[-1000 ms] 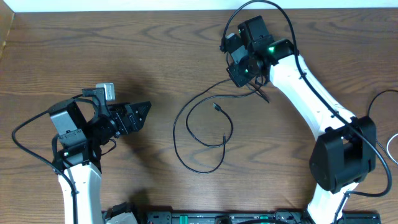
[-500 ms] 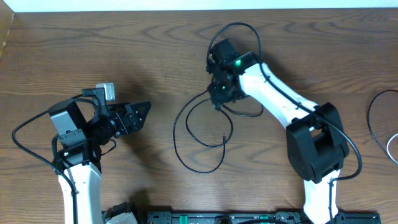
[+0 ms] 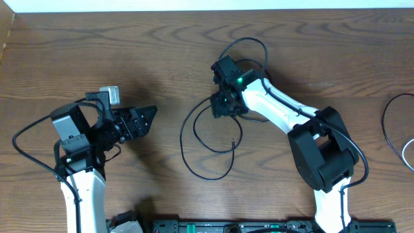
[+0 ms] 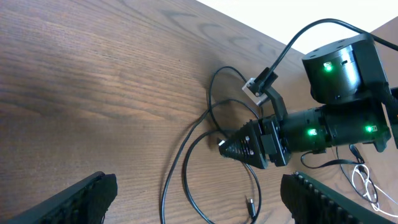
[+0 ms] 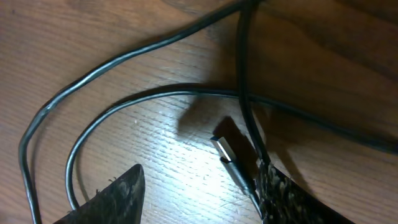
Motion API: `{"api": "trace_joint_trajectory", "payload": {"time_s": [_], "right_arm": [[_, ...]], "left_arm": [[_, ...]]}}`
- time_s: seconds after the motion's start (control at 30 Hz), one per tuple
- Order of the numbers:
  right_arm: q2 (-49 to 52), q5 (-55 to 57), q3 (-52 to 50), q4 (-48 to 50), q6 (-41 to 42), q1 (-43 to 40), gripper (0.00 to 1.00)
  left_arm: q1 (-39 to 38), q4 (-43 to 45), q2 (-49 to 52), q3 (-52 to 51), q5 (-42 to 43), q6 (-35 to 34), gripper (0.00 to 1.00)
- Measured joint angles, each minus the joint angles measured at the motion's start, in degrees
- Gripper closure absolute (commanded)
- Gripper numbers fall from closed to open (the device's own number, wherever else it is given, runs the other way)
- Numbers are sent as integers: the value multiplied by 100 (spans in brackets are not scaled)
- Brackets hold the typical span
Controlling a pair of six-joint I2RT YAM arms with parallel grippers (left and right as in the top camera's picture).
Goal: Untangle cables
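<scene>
- Swinging in from the back middle of the table (image 3: 97, 52), the right arm has brought the right gripper (image 3: 220, 109) down over the top of the tangle near the table's middle. Its jaws, pinched together a second ago, now stand partly apart.
- Nothing has shifted on the left: the left gripper (image 3: 147, 120) stays spread wide and empty, high over bare wood near the left edge and well apart from the tangle.
- Mid-table, the black cable (image 3: 182, 145) lies in the same two loose loops, one inside the other, and its strands cross just beside the right gripper.
- From the right wrist, a plug (image 5: 225, 149) lies flat between the fingers, close to the right-hand one and not clamped. My reading is that a pinch on this end is being lined up, and no untangling has begun.
- At the right edge, a second black loop (image 3: 388, 116) and a white cable (image 3: 407, 152) are cut off by the frame.
- The arm hides the crossing from overhead, so I cannot tell which strand lies on top.
</scene>
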Motion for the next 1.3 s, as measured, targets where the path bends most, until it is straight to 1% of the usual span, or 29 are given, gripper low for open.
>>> {"api": "trace_joint_trajectory", "payload": {"time_s": [0.2,0.43,0.67,0.9,1.13,1.17,1.23,1.3], "right_arm": [[4,17,0,66,111,-2,42],[83,-116,-2,195,219,-2,42],[87,-162,-7,387,142,-7,42],[87,127,-7,256,-153,-74,42],[87,136,-11,588,-968,-151,44],[87,87,-9,603,-1051,-151,44],[87,24,9,623,-1189,-151,40],[87,92,59,603,-1276,-146,39]], "left_arm": [[0,-48,0,0,0,0,11],[0,-72,0,0,0,0,10],[0,-76,0,0,0,0,11],[0,-79,0,0,0,0,10],[0,-81,0,0,0,2,11],[0,-81,0,0,0,4,10],[0,-81,0,0,-2,4,10],[0,-81,0,0,-2,4,10]]}}
